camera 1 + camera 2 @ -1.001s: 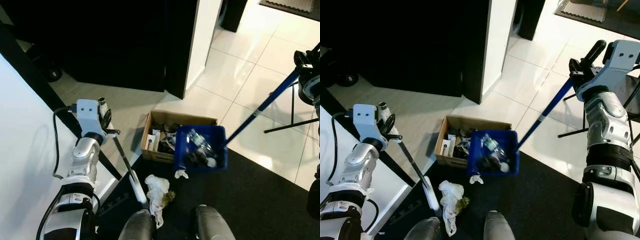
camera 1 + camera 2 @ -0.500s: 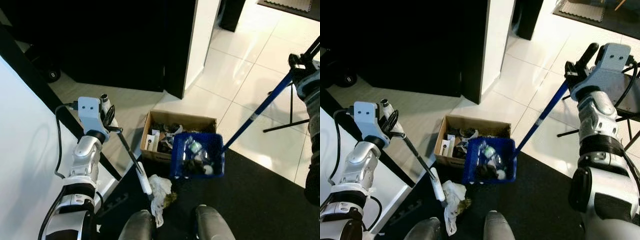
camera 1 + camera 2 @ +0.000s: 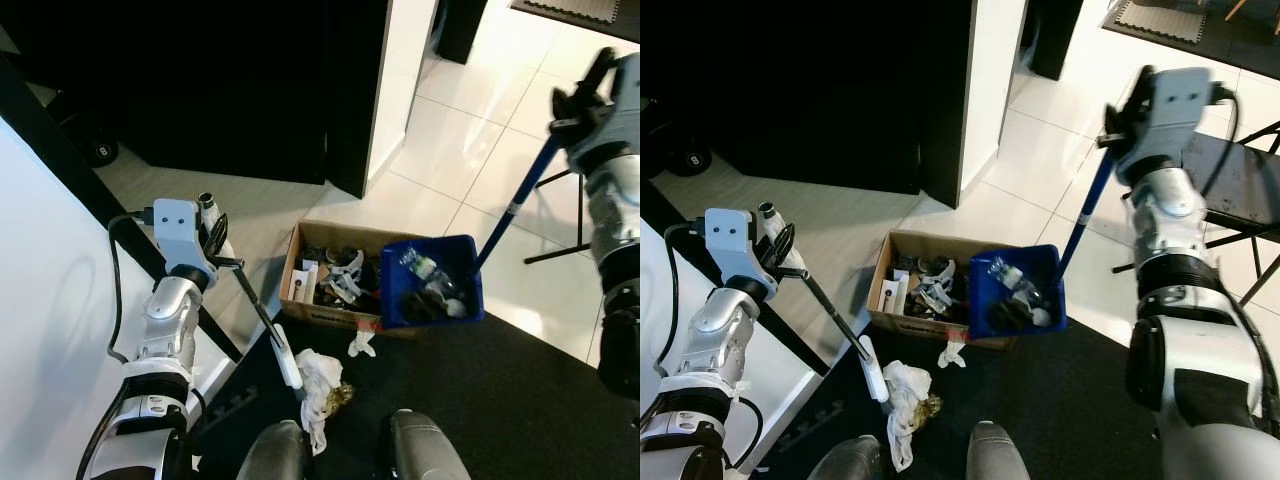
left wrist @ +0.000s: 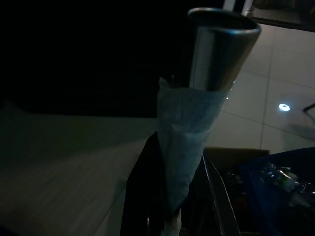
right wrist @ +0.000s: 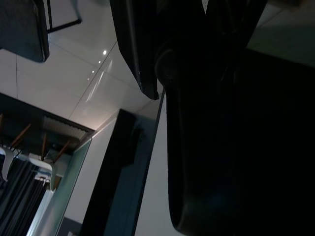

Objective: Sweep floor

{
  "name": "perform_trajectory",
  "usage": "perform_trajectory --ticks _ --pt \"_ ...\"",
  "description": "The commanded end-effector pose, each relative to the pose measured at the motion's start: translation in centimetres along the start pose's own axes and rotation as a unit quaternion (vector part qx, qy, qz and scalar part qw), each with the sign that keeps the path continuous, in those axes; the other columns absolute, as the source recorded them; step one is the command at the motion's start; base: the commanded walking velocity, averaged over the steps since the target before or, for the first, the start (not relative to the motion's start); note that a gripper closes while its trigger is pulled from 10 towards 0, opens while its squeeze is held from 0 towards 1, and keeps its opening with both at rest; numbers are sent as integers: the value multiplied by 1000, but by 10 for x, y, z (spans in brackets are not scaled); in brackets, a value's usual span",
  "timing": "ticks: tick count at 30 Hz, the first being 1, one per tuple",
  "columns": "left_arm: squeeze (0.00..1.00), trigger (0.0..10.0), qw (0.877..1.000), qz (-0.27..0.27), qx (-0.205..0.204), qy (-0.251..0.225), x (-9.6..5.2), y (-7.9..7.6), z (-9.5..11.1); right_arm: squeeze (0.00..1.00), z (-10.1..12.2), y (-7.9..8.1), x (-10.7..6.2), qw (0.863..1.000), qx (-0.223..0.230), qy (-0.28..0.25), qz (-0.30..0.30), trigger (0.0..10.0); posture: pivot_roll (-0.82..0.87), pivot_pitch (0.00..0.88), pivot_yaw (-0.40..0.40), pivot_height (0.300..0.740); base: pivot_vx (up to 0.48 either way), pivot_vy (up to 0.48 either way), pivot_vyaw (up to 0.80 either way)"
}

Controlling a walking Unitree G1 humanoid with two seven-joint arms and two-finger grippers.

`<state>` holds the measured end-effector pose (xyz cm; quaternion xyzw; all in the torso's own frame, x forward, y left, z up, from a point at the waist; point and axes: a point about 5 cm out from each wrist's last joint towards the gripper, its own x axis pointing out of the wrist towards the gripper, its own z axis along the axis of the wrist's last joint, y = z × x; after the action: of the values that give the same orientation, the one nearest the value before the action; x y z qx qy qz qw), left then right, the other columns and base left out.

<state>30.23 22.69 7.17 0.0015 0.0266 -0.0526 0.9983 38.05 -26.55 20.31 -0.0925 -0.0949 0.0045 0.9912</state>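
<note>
My left gripper (image 3: 216, 252) is shut on a thin black brush handle (image 3: 258, 312) that slants down to its white end (image 3: 289, 368). That end rests against a crumpled white wad of rubbish (image 3: 318, 385) on the black mat. My right gripper (image 3: 1124, 116), raised at the right, is shut on the long blue handle (image 3: 514, 205) of a blue dustpan (image 3: 436, 292). The pan holds bottles and scraps and is held over the right end of an open cardboard box (image 3: 291, 272) of rubbish. A small white scrap (image 3: 361, 345) lies in front of the box.
A white panel with a black diagonal strip (image 3: 60, 150) runs along my left. A dark doorway and a white pillar (image 3: 405, 70) stand behind the box. Black stand legs (image 3: 580, 245) cross the tiles at right. My two feet (image 3: 345, 450) are on the black mat (image 3: 500, 400).
The right arm swung inward, carrying the dustpan from in front of the box to its right end. The brush end stayed against the white wad. A white scrap still lies by the box.
</note>
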Motion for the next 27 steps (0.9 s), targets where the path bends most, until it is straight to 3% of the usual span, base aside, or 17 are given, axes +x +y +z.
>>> perform_trajectory --ticks 1,12,17,23,27 --pt "0 10000 1000 4 0 -15 -1 2 5 0 11 6 5 999 -33 -27 10 10000 10 0 -29 740 0 0 0" --pt "0 10000 1000 10 0 -18 -2 3 6 0 14 20 10 996 -79 -45 5 10000 11 0 -36 740 0 0 0" --pt "0 10000 1000 12 0 -21 -1 4 8 0 17 23 13 999 -14 -52 -9 10000 14 2 -42 740 0 0 0" --pt "0 10000 1000 11 -2 -26 0 5 11 0 20 25 15 997 32 -67 -10 10000 16 8 -38 740 0 0 0" --pt "0 10000 999 1 -4 -32 2 3 15 0 27 39 18 993 63 -97 9 10000 17 17 -30 740 0 0 0"
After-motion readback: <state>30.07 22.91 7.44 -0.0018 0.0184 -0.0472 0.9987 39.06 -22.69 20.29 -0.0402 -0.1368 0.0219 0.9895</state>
